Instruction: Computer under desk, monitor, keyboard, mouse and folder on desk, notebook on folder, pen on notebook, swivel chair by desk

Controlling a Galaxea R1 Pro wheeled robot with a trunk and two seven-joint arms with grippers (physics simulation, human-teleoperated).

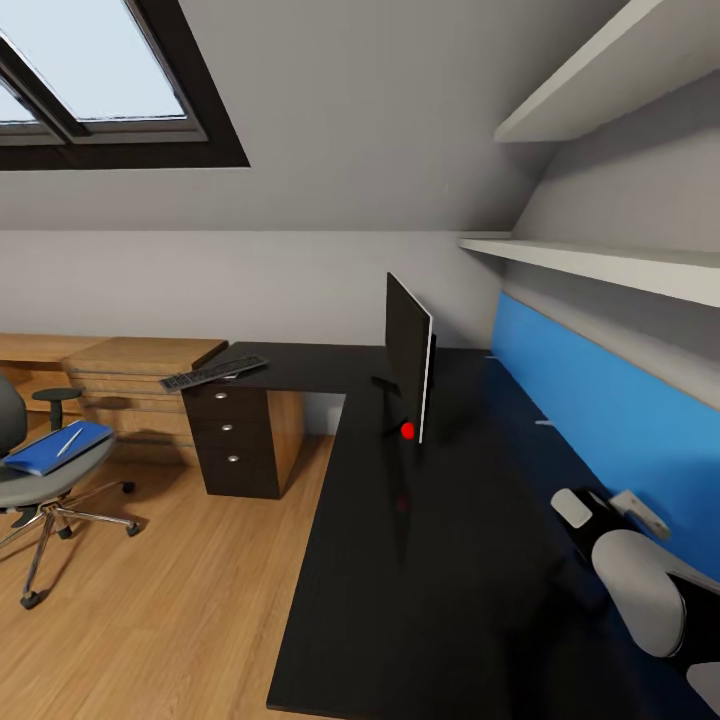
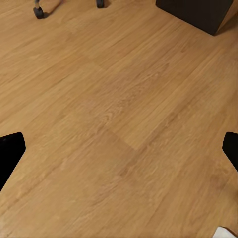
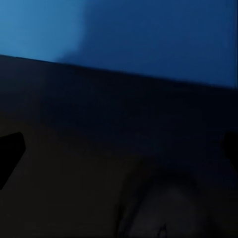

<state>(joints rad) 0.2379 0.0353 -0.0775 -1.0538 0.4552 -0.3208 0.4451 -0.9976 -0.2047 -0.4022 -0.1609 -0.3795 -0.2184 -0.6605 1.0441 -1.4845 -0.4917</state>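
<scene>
Monitor (image 1: 409, 358) stands edge-on on shiny black desk (image 1: 420, 560); flat keyboard (image 1: 213, 372) on far corner; blue folder (image 1: 55, 447) on swivel chair (image 1: 40, 480); both grippers spread wide.

One glossy black L-shaped bench (image 1: 450, 560) is standing here, carrying one wide black flat monitor (image 1: 408, 368) and one flat black keyboard (image 1: 213, 372). One grey swivel chair (image 1: 30, 480) is holding one bright-blue folder (image 1: 50, 452) and one slim white pen (image 1: 69, 442). Two white wall shelves (image 1: 600, 262) are hanging above.
</scene>
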